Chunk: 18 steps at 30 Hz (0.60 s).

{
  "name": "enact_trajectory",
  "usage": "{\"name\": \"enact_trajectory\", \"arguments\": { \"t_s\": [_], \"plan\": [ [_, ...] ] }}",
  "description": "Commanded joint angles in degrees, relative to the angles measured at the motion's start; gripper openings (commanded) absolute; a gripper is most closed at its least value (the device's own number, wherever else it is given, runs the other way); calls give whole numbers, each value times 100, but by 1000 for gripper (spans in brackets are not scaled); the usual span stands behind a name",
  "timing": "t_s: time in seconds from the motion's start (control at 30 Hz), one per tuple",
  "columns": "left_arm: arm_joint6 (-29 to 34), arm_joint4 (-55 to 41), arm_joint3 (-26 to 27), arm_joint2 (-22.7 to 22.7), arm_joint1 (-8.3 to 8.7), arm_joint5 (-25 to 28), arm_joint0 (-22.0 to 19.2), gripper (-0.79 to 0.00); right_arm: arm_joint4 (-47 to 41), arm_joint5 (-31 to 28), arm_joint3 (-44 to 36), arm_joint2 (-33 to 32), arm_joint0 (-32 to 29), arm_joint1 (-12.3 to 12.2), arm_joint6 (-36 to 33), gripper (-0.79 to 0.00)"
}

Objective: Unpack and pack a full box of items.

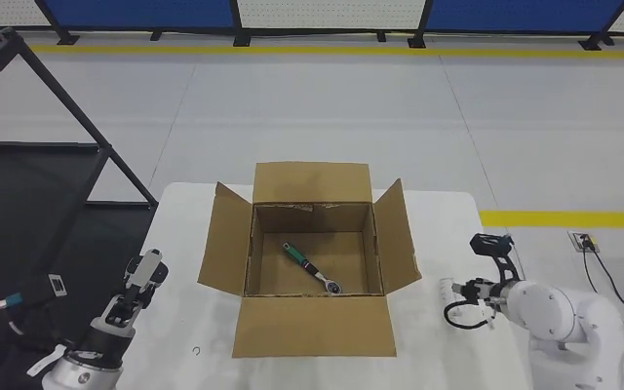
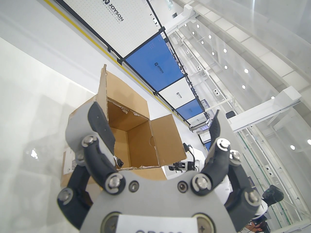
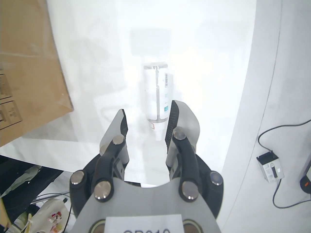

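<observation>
So the cardboard box [image 1: 312, 183] is sitting mid-table with all four flaps folded out, and there's a green-handled ratchet [image 1: 312, 267] lying on its floor. Off to the box's right, a clear bottle [image 3: 156, 93] is lying flat on the white table [image 1: 185, 224]. My right gripper [image 3: 148, 112] is partly open with the bottle's cap end between the fingers, not gripping it. My left gripper [image 2: 155, 112] is open too, holding nothing, just left of the box.
</observation>
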<state>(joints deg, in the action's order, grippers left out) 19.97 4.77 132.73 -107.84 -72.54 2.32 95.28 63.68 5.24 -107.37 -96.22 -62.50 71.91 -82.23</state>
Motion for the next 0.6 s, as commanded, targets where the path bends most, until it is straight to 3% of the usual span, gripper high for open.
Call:
{"name": "enact_trajectory", "arguments": {
  "t_s": [0.0,0.03,0.1,0.37,0.47,0.57],
  "plan": [
    [-68,4,-29,-34,2,25,-4,0,28,25,-684,36,-61,-8,112,-308],
    [-117,-17,-42,-63,1,24,-10,0,41,27,-949,77,-103,-10,158,-166],
    [-211,-78,-92,-152,1,-5,-33,0,137,-49,-1547,211,-119,-18,268,0],
    [-388,-232,-313,-546,7,-46,17,0,430,-327,-2709,1185,446,-16,729,0],
    [-460,-326,-367,-669,2,-17,94,0,183,-633,-2562,1740,965,7,777,0],
    [-576,-495,-408,-823,-11,28,213,0,-34,-862,-1921,2437,1712,64,671,0]
  ]
}}
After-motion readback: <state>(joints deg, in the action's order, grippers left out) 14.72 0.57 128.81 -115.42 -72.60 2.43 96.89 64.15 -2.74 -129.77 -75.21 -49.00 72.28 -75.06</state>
